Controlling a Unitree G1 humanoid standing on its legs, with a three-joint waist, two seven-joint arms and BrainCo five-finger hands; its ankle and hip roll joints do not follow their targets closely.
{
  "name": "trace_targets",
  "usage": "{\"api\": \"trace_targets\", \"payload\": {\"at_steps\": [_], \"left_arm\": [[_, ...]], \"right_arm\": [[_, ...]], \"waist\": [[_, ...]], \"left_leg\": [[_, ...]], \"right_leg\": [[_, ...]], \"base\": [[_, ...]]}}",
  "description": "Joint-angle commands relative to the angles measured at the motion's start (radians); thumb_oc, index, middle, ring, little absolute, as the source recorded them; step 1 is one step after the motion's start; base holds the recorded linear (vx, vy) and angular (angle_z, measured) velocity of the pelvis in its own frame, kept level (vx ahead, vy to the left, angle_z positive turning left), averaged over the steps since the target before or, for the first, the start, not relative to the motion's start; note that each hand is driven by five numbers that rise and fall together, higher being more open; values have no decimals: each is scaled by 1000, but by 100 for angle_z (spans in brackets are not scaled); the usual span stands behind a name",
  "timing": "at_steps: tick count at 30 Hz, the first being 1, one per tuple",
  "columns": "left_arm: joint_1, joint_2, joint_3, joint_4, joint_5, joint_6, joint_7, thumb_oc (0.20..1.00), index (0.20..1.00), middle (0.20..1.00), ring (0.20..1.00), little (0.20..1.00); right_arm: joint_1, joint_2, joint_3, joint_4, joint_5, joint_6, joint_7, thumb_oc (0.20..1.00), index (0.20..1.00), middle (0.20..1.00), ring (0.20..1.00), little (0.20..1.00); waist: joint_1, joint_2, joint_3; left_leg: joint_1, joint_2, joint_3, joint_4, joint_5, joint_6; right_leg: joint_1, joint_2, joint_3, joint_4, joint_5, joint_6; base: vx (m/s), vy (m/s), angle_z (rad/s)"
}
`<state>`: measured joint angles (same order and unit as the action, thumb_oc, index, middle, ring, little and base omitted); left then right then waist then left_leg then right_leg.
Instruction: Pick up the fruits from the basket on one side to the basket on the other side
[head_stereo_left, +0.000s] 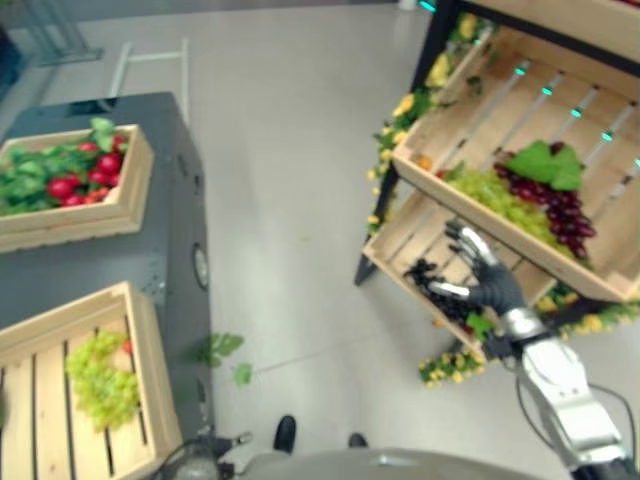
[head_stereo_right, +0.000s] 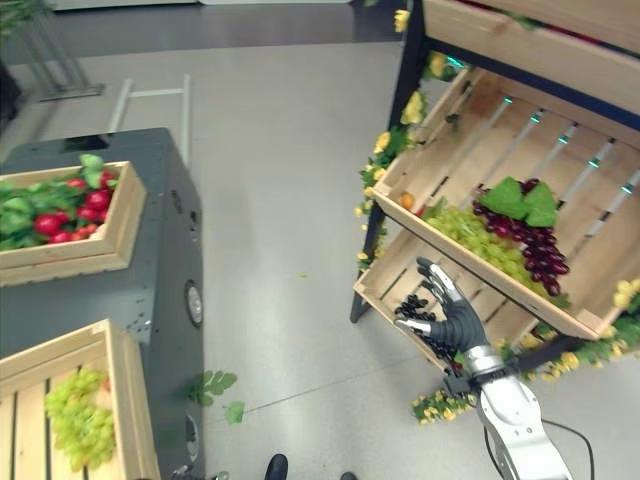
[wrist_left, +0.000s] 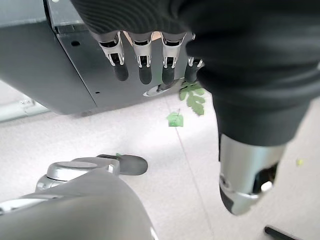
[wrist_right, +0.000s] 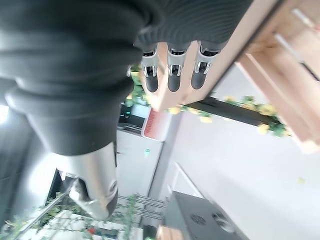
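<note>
Floor leaves (wrist_left: 191, 96) beyond left hand (wrist_left: 150, 55)

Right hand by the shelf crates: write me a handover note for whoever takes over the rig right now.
Right hand: open, empty, raised in front of the lower shelf crate that holds dark grapes.
Left hand: fingers relaxed, empty, hanging beside the grey cabinet.
Upper shelf crate: green grapes and purple grapes.
Near cabinet crate: one green bunch already in it.
Far crate: red fruit with leaves.
Left: grasp a bunch from the shelf and carry it across.
</note>
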<state>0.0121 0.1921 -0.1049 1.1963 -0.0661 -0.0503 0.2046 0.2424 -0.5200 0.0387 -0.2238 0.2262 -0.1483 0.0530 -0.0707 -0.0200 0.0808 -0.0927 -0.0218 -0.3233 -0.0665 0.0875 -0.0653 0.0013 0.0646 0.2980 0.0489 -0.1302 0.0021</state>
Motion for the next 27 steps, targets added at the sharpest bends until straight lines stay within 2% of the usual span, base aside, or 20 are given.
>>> {"api": "trace_targets", "payload": {"at_steps": [1,4,12,15,25,27], "left_arm": [[-7,-26,1,57,12,-16,13,1000,1000,1000,1000,1000],[0,-37,-6,60,1,-16,10,1000,1000,1000,1000,1000],[4,-59,-28,66,-11,-20,-2,1000,1000,1000,1000,1000],[5,-67,-38,64,-10,-21,-11,1000,1000,1000,1000,1000],[17,-84,-45,65,-31,-28,-7,1000,1000,1000,1000,1000],[10,-91,-46,64,-37,-34,-2,1000,1000,1000,1000,1000]], "right_arm": [[7,5,-57,-92,20,-55,-17,1000,1000,1000,1000,1000],[11,-4,-54,-75,-4,-56,-25,1000,1000,1000,1000,1000],[25,-6,-45,58,-22,-50,-41,1000,1000,1000,1000,1000],[28,-9,-38,130,-74,-45,-61,1000,1000,1000,1000,1000],[18,1,3,297,-120,-41,-85,1000,1000,1000,1000,1000],[4,-8,11,324,-147,-43,-102,1000,1000,1000,1000,1000]], "waist": [[29,-27,-23],[38,-18,-22],[30,-4,-3],[27,5,9],[38,30,50],[39,35,66]], "left_leg": [[11,-117,4,-5,-53,47],[8,-107,-7,0,-48,38],[-2,-96,-38,35,-45,10],[-13,-90,-44,64,-47,-5],[-67,-77,-65,104,-22,-38],[-91,-76,-49,107,-12,-43]], "right_leg": [[-68,39,26,-23,65,41],[-39,36,2,-64,69,35],[10,30,-73,-108,65,18],[30,31,-106,-122,63,13],[47,35,-168,-136,54,9],[40,31,-185,-136,54,10]], "base": [[15,-135,32],[-7,-138,21],[-29,-103,38],[-51,-108,36],[-82,-78,29],[-162,-13,28]]}}
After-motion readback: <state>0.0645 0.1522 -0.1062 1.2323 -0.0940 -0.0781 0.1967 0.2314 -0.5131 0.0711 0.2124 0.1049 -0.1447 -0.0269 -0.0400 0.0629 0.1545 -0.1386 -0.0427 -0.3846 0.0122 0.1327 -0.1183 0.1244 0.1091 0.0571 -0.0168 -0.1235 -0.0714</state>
